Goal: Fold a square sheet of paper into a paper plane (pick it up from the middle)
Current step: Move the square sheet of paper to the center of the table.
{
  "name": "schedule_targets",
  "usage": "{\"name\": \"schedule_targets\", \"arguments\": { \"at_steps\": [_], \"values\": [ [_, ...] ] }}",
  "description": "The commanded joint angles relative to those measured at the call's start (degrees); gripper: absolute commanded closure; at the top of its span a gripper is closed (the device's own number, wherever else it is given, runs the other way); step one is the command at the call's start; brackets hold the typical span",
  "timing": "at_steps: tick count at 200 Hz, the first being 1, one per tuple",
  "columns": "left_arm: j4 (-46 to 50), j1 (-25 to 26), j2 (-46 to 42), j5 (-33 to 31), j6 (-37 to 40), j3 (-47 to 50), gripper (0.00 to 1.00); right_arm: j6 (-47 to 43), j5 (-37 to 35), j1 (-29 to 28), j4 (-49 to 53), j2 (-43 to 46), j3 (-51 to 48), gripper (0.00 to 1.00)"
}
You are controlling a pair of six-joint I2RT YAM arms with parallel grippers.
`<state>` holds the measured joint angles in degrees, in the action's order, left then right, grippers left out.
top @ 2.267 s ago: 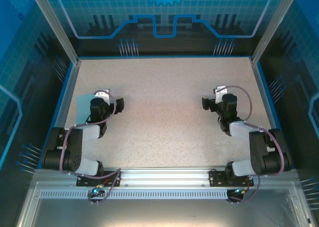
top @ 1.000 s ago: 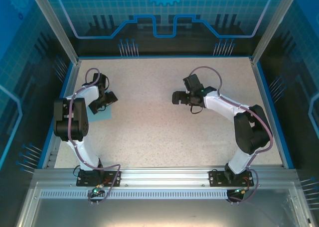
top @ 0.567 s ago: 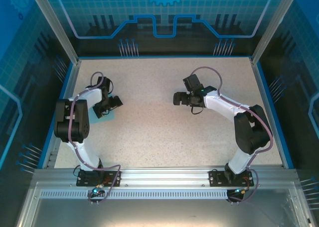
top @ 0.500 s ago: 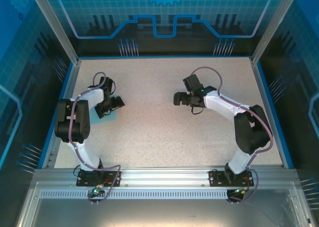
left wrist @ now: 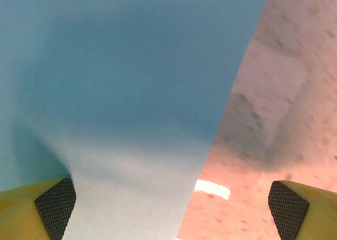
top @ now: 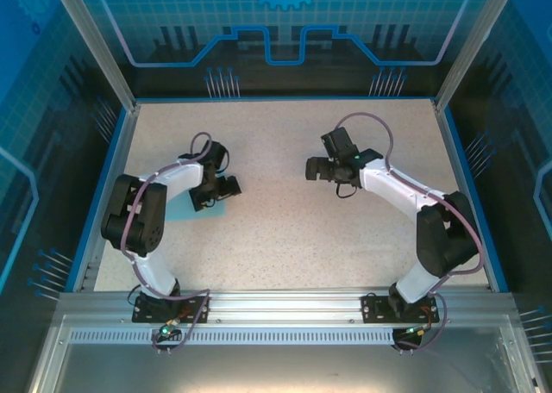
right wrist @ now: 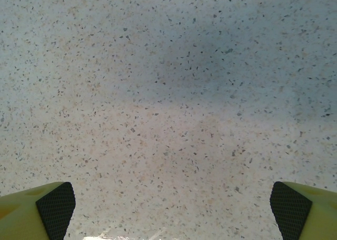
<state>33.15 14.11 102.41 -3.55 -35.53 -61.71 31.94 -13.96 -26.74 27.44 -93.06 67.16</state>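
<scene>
Lying beneath left pincer [left wrist: 168,206]: one square sheet of paper [left wrist: 121,82]

You see the square sheet of paper [left wrist: 116,92] as thin, smooth, matt paper on a glossy, speckled, stone-like worktop [right wrist: 168,92]. Your left tool [left wrist: 171,211] is yellow plastic with cross-hatched black pads [left wrist: 55,206].

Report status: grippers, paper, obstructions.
Left gripper open, straddling edge of the square sheet of paper. Right gripper open over bare table. Nothing in the way.
</scene>
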Motion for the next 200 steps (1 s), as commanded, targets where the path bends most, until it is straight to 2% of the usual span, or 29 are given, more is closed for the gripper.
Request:
{"name": "schedule_targets", "arguments": {
  "at_steps": [1,56,81,105,136,162,200],
  "values": [
    [0.3,5.9,1.8,6.6,-6.2,0.3,0.02,-0.1,-2.0,-0.5,2.3,1.6,-1.5,0.00],
    [-2.7,19.9,1.8,8.2,-18.0,-2.6,0.02,0.3,-3.2,0.1,2.4,2.8,-3.9,0.01],
    [-7.6,23.0,1.3,12.9,-22.9,-3.0,0.02,0.8,-3.5,0.9,2.4,4.2,-5.4,0.01],
    [-10.8,23.0,-1.7,15.7,-23.7,-3.3,0.01,1.1,-3.1,1.6,2.4,5.6,-6.6,0.01],
    [-7.1,19.1,-8.5,14.5,-19.8,-3.6,0.01,-0.2,0.2,-1.0,2.0,5.4,-5.2,0.03],
    [-3.2,11.2,-15.0,12.6,-16.1,-0.2,0.02,0.1,3.2,-9.5,2.1,0.3,0.5,0.12],
    [1.1,-2.1,-23.3,10.8,-10.5,4.4,0.02,1.8,3.6,-22.6,5.0,-15.6,15.1,0.29]
  ]
}}
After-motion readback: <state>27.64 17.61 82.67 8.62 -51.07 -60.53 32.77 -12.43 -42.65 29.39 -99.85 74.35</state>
